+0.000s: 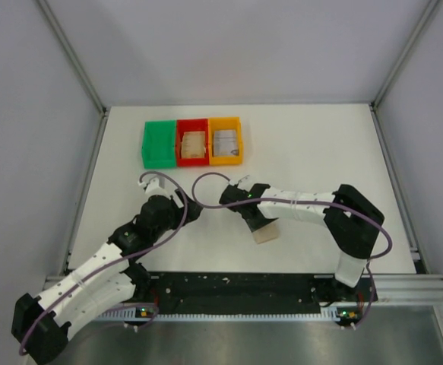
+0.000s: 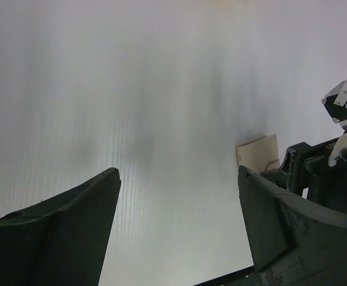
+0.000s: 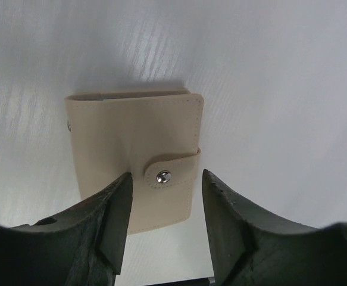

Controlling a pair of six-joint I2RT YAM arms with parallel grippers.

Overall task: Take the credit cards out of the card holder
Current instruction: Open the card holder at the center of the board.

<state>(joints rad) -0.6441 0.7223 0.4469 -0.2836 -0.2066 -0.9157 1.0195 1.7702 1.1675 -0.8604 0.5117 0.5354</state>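
Note:
The card holder (image 3: 134,140), a tan wallet, lies flat on the white table, folded shut with its strap snapped. My right gripper (image 3: 166,179) hovers just above it, open, one finger on each side of the snap strap. From above, the card holder (image 1: 267,234) pokes out from under the right gripper (image 1: 256,220). Tan credit cards (image 1: 193,144) lie in the red bin and grey-silver cards (image 1: 226,141) in the orange bin. My left gripper (image 1: 151,181) stands open to the left with nothing between its fingers. In the left wrist view the gripper (image 2: 178,173) frames bare table, with the card holder (image 2: 258,152) off to the right.
A green bin (image 1: 158,143), a red bin (image 1: 181,154) and an orange bin (image 1: 213,159) stand in a row at the back of the table. Grey walls close in the left, right and far sides. The right arm's purple cable (image 1: 206,182) loops between the two grippers.

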